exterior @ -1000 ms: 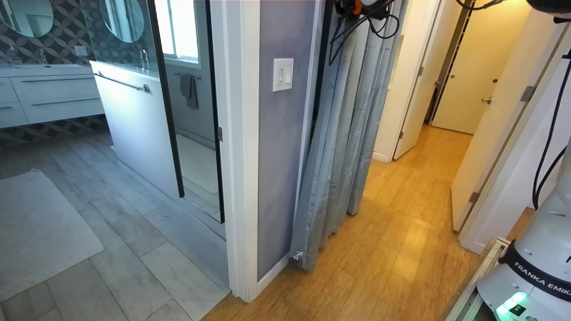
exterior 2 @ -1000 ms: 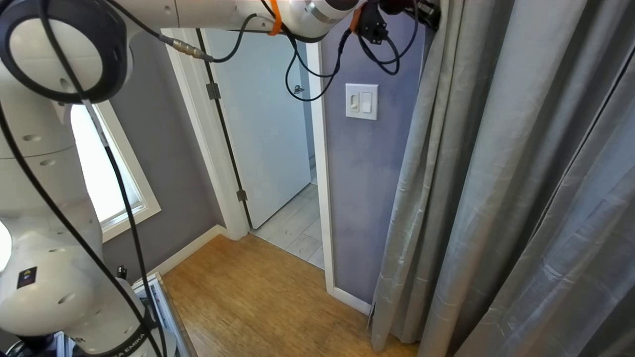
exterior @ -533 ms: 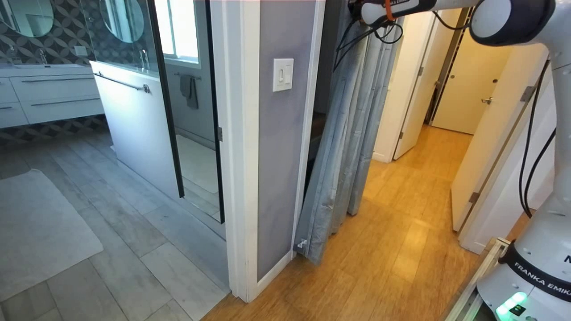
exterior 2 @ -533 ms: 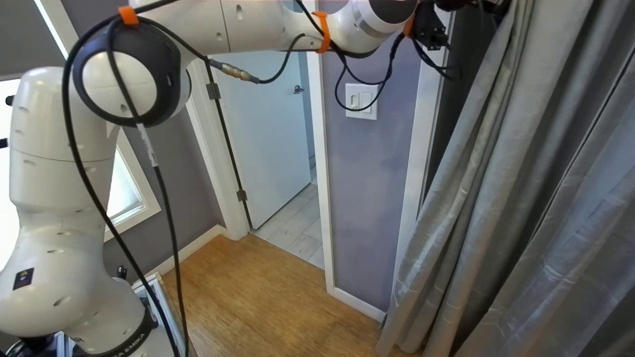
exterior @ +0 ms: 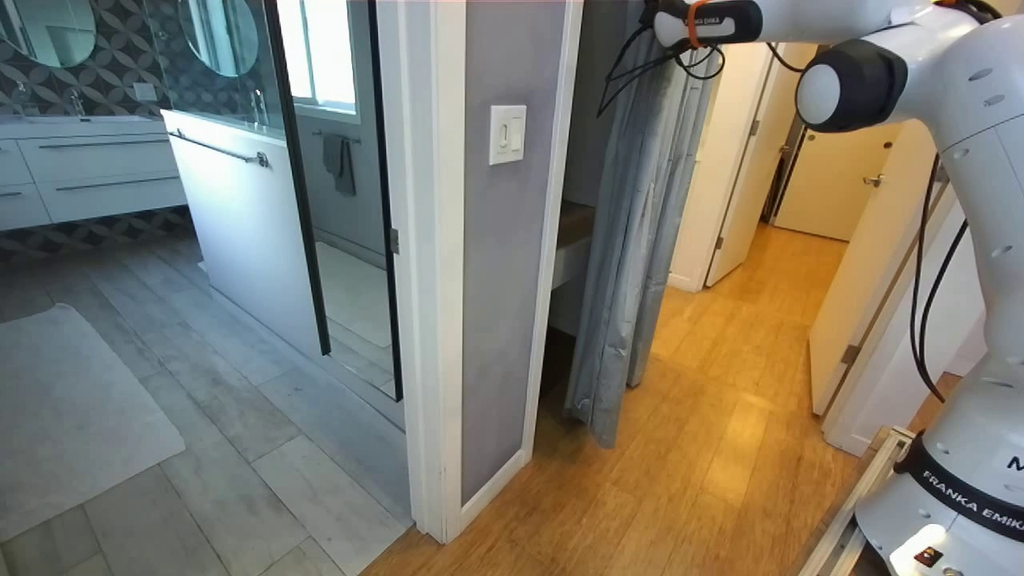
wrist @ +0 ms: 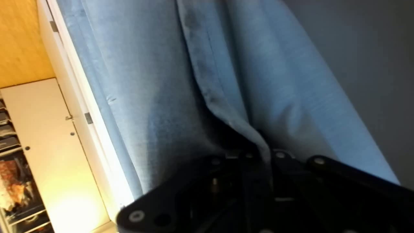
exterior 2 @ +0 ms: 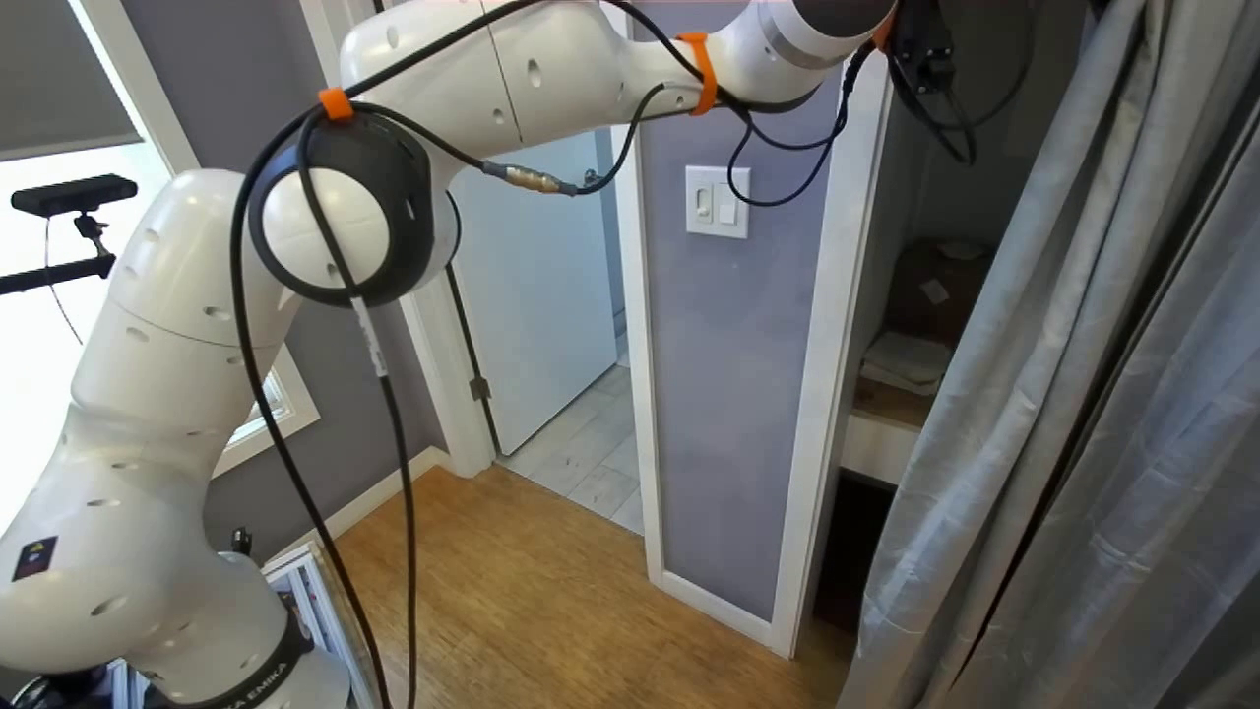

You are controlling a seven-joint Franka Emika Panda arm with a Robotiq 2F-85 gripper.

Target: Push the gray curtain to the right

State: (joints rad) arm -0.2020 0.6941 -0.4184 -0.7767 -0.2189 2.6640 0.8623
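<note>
More shelf [exterior 2: 879, 445] shows right of the light switch [exterior 2: 718, 202] than moments ago: the gray curtain [exterior 2: 1132, 443], a fold held between the jaws, has moved farther right of that switch in both exterior views, so the push seems well underway.

curtain [exterior 2: 1063, 443]: blue-gray | gripper [wrist: 264, 156]: black | Panda arm [exterior 2: 157, 325]: white | cable straps [exterior 2: 703, 74]: orange | wall [exterior: 512, 280]: lavender-gray | floor [exterior: 720, 448]: honey, wood grain | bathroom wall tile [exterior: 122, 36]: dark gray, pale petal pattern
</note>
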